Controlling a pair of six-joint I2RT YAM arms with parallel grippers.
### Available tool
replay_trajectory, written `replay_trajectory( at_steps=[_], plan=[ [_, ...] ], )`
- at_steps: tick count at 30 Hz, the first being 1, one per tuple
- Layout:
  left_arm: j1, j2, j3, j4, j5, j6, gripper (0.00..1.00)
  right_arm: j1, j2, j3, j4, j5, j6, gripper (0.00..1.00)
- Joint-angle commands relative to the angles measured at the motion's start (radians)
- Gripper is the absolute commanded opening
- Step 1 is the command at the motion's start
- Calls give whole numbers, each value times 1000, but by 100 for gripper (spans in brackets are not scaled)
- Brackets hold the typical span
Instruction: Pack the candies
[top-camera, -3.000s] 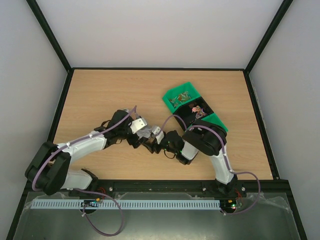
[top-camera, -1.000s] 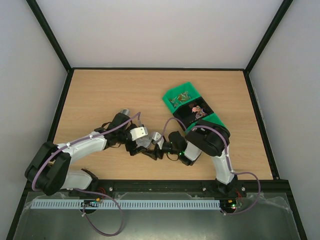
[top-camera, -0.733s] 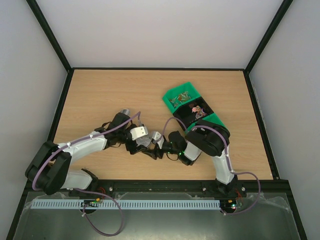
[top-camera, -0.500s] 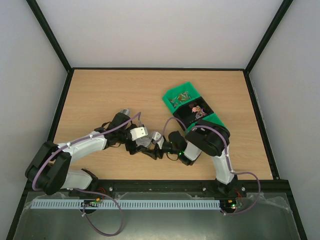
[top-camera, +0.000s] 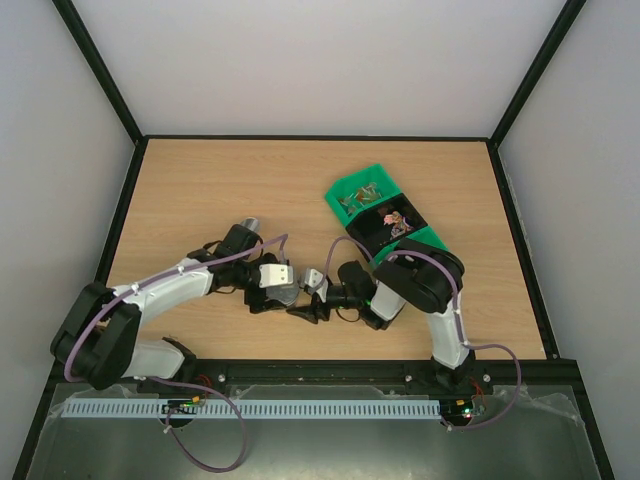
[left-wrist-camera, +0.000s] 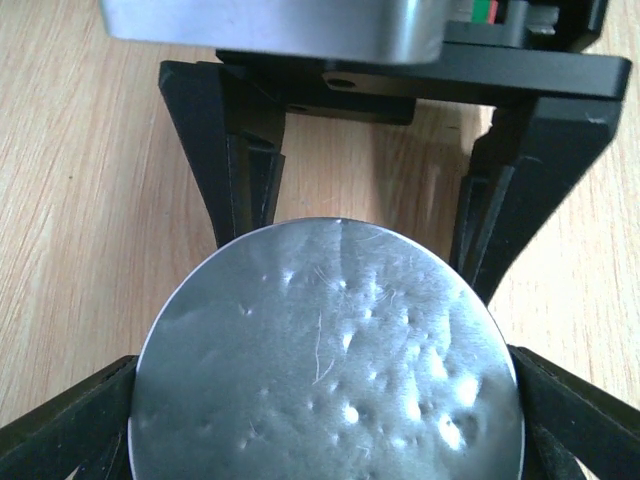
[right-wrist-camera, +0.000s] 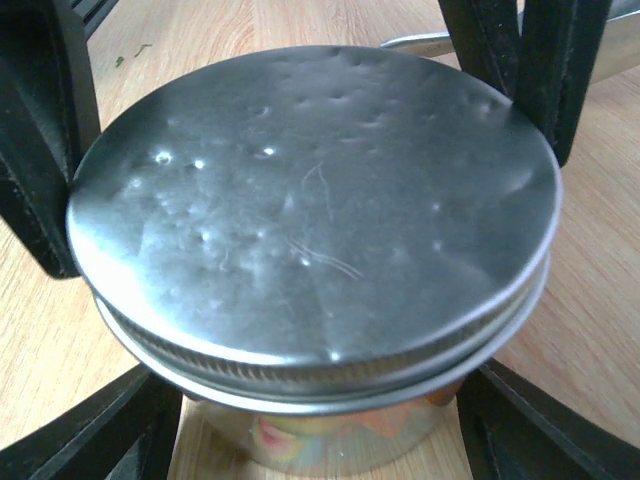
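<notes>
Robot lab test cell: bare grey walls (top-camera: 320, 60), black frame (top-camera: 101, 70), wood-grain table (top-camera: 200, 190), cable duct (top-camera: 250, 409).

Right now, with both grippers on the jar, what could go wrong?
1. The lid may not be fully down; twisting could seat it crooked.
2. The left gripper touches only the lid's thin edge, so it may slip.
3. The jar stands between the fingers of the right gripper; if that hold is loose, it may turn or tip with the candies inside.
</notes>
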Motion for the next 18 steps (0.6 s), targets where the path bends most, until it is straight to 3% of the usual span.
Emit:
replay_trajectory(
  at_steps=[1,8,15,18],
  plan=[
    [-7,49,-4,-69,62,131,70,20,-22,-12,-82,-130,-31,42],
    [58,67,16,-33,77,88,70,-1,-55,-7,-85,-99,-2,78],
    [115,93,52,8,78,57,70,-59,-130,7,-142,-75,11,99],
    [129,125,75,27,80,40,71,-73,-179,10,-208,-67,-15,99]
  ],
)
